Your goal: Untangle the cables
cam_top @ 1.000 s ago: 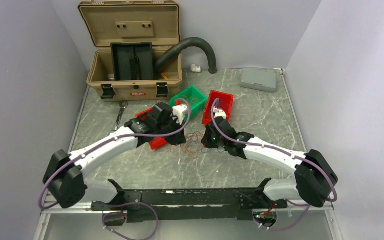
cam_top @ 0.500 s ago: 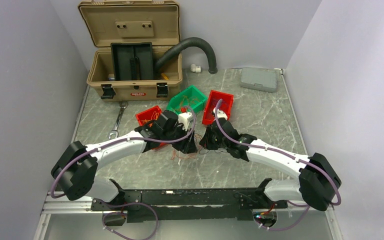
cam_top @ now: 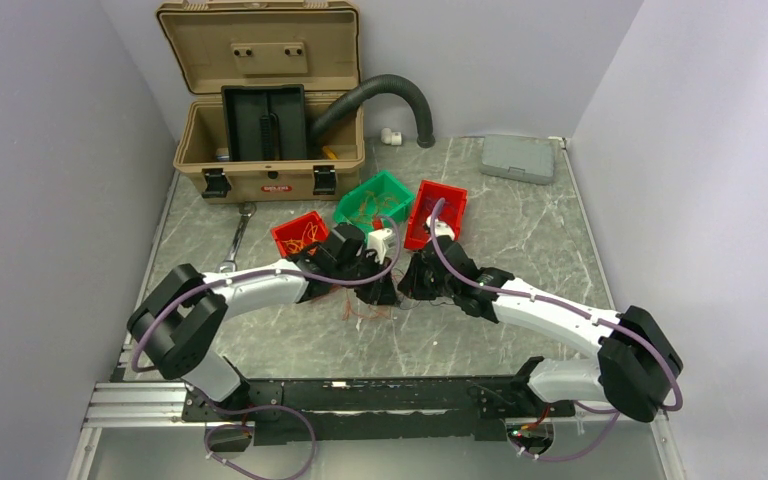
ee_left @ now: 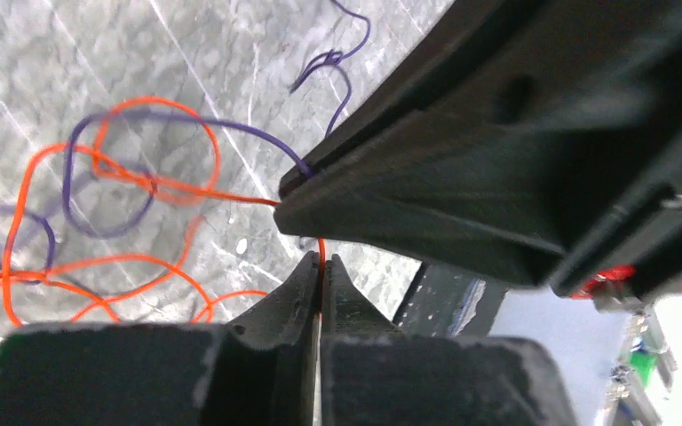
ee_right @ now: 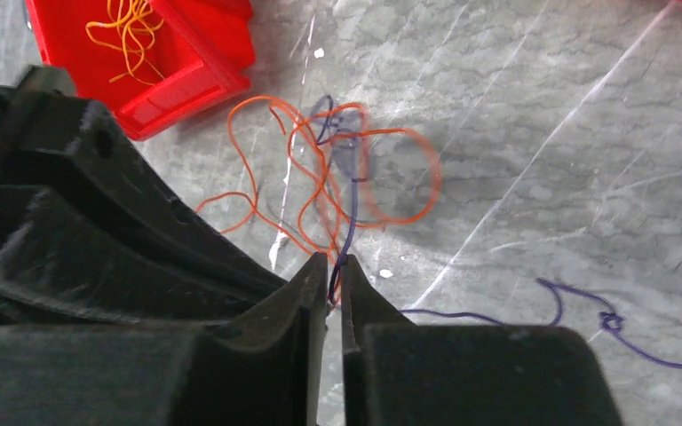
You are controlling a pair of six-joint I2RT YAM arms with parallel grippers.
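Orange and purple cables (ee_right: 336,169)

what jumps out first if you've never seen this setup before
Two arms stand tip to tip mid-table over a loose tangle of orange and purple cables. The left end effector pinches an orange strand and the right end effector has a purple one between its fingers. At the back left, a tan case stands open.

Both our arms bend in to the middle; our left gripper (ee_left: 321,266) is squeezed closed and our right gripper (ee_right: 335,271) (almost touching it) is slightly open.
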